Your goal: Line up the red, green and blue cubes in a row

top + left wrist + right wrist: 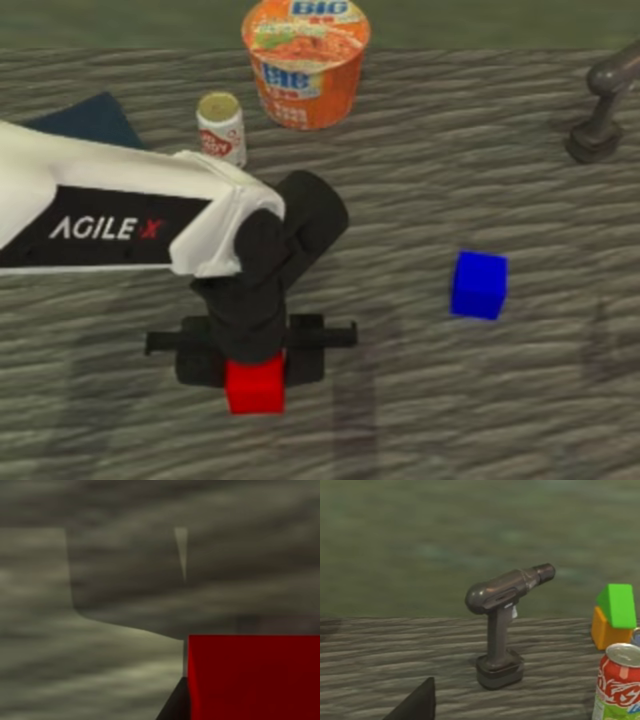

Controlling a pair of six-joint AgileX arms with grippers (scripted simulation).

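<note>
My left gripper (253, 368) is shut on the red cube (255, 392) at the front left of the middle and holds it slightly above the table. In the left wrist view the red cube (252, 677) fills the corner, pressed against one dark finger (176, 707). The blue cube (479, 285) rests alone on the table to the right of the middle. No green cube shows in the top view. My right gripper (485, 714) is outside the top view and open, with nothing in it; only one fingertip (417, 705) shows.
At the back stand an orange noodle cup (306, 62) and a small can (222, 128), with a dark blue flat object (90, 120) at the left. A grey drill (600, 105) stands at the back right. In the right wrist view, a green block (618, 605) on an orange block and a soda can (619, 685) are to the right of the drill (500, 625).
</note>
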